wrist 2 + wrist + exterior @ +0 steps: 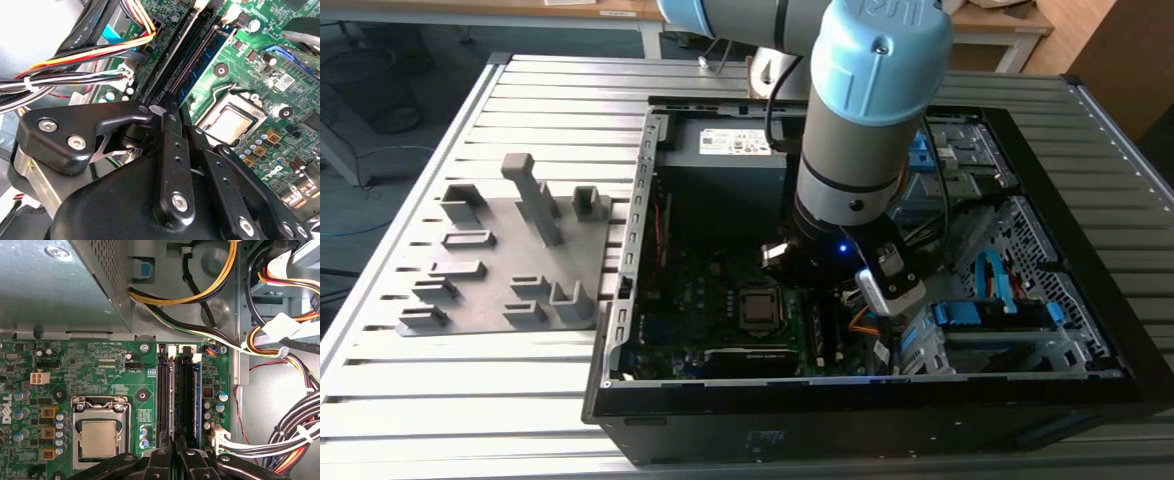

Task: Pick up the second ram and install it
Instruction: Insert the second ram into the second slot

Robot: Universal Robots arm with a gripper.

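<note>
Pincer fingers drawn close together, pressing down on the second ram, a dark strip standing edge-up in a memory slot of the green motherboard, beside the processor socket. Computer case lies open on the slatted tabletop.
</note>
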